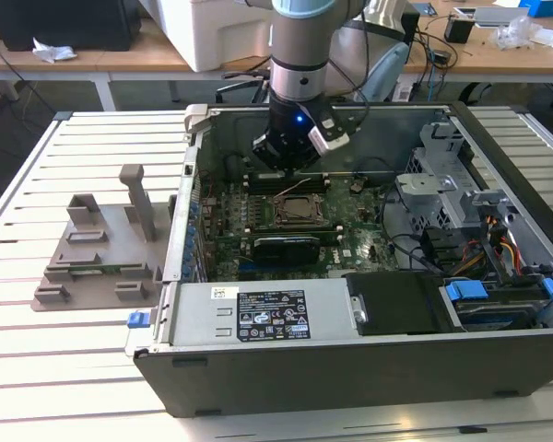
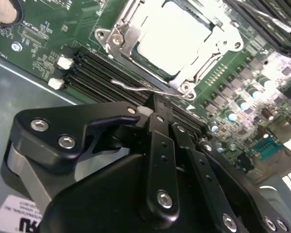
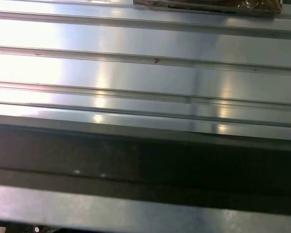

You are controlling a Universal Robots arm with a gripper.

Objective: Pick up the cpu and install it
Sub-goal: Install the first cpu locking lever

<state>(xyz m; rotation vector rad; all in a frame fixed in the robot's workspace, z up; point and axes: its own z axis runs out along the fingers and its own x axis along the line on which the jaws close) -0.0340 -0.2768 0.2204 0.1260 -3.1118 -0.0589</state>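
The cpu (image 2: 174, 36), a flat square chip with a silvery-white top, lies inside the socket frame (image 2: 117, 35) on the green motherboard (image 2: 53, 29). The metal bracket surrounds it and the thin wire lever (image 2: 140, 89) sticks out from the socket over the memory slots. My gripper (image 2: 157, 110) hovers just beside that lever, its black fingers (image 2: 161, 141) close together with nothing between them. In the exterior view the gripper (image 1: 290, 164) hangs inside the open computer case, just behind the socket (image 1: 301, 210).
Memory slots (image 2: 94, 65) lie between the socket and the gripper. The case wall (image 1: 189, 198), drive cage (image 1: 442, 184) and power supply (image 1: 267, 313) enclose the board. A grey plastic tray with upright posts (image 1: 106, 249) stands on the slatted table (image 3: 145, 73) at the exterior view's left.
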